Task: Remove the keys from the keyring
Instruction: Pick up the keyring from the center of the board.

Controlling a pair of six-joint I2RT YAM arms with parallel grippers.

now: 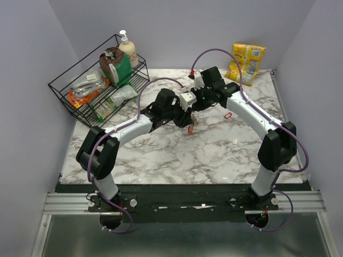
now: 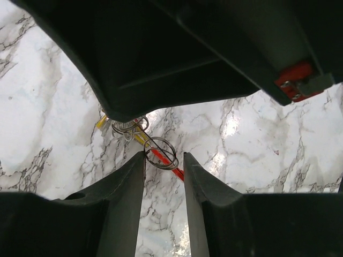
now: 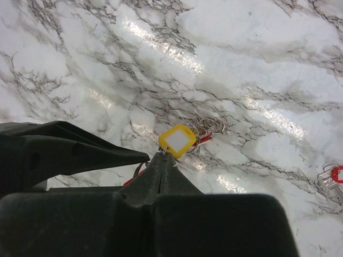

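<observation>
The keyring, a thin metal ring on a red strap, hangs well above the marble between my left gripper's tips. Those jaws stand apart and the ring sits loose in the gap. A yellow tag with a white window hangs from a small wire ring, and my right gripper is shut on that ring. Several linked silvery rings trail beyond the tag. In the top view the bundle dangles below the two grippers at mid-table. A red key tag lies apart on the marble.
A black wire rack with packets and a pump bottle stands at the back left. A yellow snack bag leans at the back right. The two wrists crowd together above the table's middle.
</observation>
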